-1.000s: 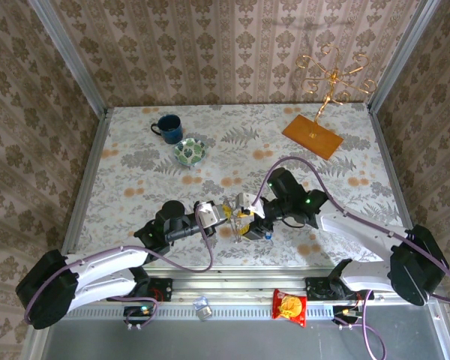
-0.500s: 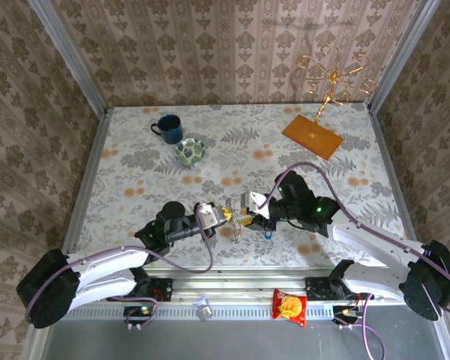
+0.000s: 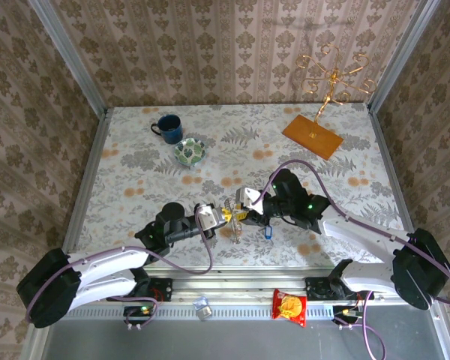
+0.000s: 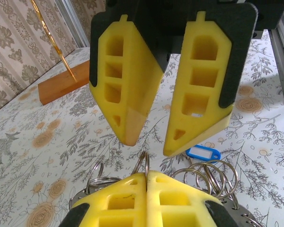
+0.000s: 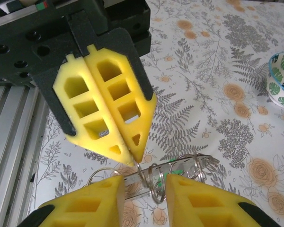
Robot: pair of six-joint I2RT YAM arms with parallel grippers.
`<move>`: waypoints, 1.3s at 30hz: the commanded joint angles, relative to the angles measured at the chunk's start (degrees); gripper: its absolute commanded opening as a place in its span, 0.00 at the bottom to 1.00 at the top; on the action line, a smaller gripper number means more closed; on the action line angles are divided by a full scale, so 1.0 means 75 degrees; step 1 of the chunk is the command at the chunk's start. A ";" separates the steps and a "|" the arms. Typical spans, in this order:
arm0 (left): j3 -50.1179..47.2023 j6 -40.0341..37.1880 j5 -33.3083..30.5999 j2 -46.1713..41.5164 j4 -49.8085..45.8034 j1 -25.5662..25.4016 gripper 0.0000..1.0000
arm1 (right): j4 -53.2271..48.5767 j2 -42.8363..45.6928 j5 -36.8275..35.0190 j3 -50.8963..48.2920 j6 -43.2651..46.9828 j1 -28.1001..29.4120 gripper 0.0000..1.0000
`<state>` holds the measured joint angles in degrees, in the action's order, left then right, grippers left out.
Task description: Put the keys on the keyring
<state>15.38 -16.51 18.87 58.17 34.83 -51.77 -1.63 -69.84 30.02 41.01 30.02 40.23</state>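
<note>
Left fingers (image 4: 123,203) pinch a wire ring (image 4: 143,163) shut; right fingers (image 4: 125,94), half open around it, may close askew and knock it free.

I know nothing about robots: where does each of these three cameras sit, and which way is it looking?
Top external: fixed above and behind the arms, looking down on the floral-patterned table; both arms show, left tool facing right tool.
Left wrist: on the left arm, facing the right tool's open yellow fingers; its own shut fingers show below.
Right wrist: on the right arm, facing back at the shut left tool; its own fingers show below.
Shared: both wrist views hold the cluster of silvery wire rings.
</note>
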 commanded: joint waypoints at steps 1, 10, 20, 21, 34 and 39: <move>-0.0058 0.0157 0.0191 0.0019 0.0468 -0.0046 0.00 | 0.0173 -0.0170 -0.0063 -0.0043 0.0072 0.0049 0.29; -0.0046 0.0174 0.0213 0.0070 0.0508 -0.0046 0.00 | 0.0164 -0.0338 0.0168 -0.0019 0.0214 0.0102 0.21; 0.0005 0.0032 0.0027 0.0118 0.0136 -0.0041 0.00 | -0.0086 -0.0479 0.0303 0.0267 0.0458 0.0134 0.00; 0.0034 0.0002 0.0016 0.0141 0.0022 -0.0045 0.00 | -0.0140 -0.0473 0.0327 0.0294 0.0487 0.0143 0.00; 0.0235 -0.0130 0.0340 0.0461 -0.0252 -0.0044 0.14 | -0.0478 -0.0496 0.0372 0.0625 0.0710 0.0298 0.00; 0.0257 -0.0135 0.0455 0.0441 -0.0293 -0.0046 0.13 | -0.0555 -0.0556 0.0409 0.0762 0.0762 0.0374 0.00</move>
<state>15.42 -16.53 20.34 61.04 35.00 -51.72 -7.29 -73.63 30.15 43.66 34.61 41.60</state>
